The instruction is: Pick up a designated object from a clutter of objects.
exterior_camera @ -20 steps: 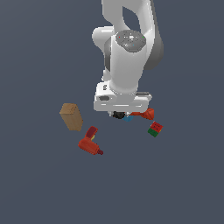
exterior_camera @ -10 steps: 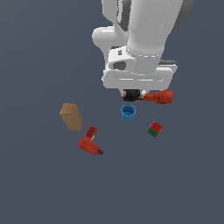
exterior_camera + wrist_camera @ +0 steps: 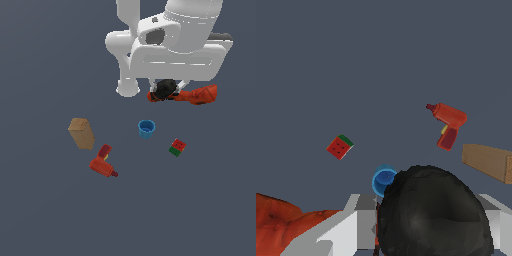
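My gripper [image 3: 167,91] is shut on the orange-red drill [image 3: 200,94] and holds it lying sideways, well above the floor. Its black part [image 3: 165,89] sits between the fingers. In the wrist view the drill's black part [image 3: 431,215] fills the foreground between the white fingers [image 3: 351,227], and its orange body [image 3: 281,225] sticks out to one side. Below lie the rest of the clutter: a tan-brown box [image 3: 81,133], a blue cup [image 3: 146,128], a red-and-green cube [image 3: 177,147] and a red pistol-shaped tool with a dark red handle.
The floor is a plain dark grey surface. In the wrist view the cube [image 3: 339,146], the cup [image 3: 382,180], the red tool [image 3: 448,122] and the box [image 3: 488,161] all lie apart from each other. The white arm [image 3: 170,40] fills the upper exterior view.
My gripper has risen from just above the blue cup, carrying the drill up with it. The other objects have not moved.
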You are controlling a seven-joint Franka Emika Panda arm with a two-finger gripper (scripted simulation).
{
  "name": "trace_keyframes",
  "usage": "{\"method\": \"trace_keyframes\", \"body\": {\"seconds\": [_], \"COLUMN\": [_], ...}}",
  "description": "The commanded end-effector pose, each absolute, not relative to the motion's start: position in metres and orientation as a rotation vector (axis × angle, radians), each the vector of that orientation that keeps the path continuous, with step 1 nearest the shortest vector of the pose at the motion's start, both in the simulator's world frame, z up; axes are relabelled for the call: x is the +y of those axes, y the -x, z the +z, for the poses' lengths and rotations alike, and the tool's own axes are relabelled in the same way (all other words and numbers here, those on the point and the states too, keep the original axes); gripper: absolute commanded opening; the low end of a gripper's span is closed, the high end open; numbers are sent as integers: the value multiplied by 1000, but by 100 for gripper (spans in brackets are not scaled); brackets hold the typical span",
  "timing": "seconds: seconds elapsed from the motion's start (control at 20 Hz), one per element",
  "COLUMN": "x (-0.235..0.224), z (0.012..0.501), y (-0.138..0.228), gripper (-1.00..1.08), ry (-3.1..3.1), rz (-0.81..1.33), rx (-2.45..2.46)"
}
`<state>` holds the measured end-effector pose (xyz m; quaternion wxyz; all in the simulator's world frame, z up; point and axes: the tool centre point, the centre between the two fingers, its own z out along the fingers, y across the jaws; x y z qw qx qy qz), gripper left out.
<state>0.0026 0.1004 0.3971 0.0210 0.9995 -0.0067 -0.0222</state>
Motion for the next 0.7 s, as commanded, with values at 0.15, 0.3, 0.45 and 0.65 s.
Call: {"method": "trace_keyframes", "body": {"seconds": [0.15, 0.3, 0.45, 0.65], "x": [107, 108, 108, 108], "z": [417, 419, 415, 422], "y": [-3, -4, -4, -2], "gripper": [-100, -100, -100, -100], "ry": [-3100, -3100, -3099, -3099], "rz": [-61, -61, -71, -71], "rx": [-22, -22, -22, -22]}}
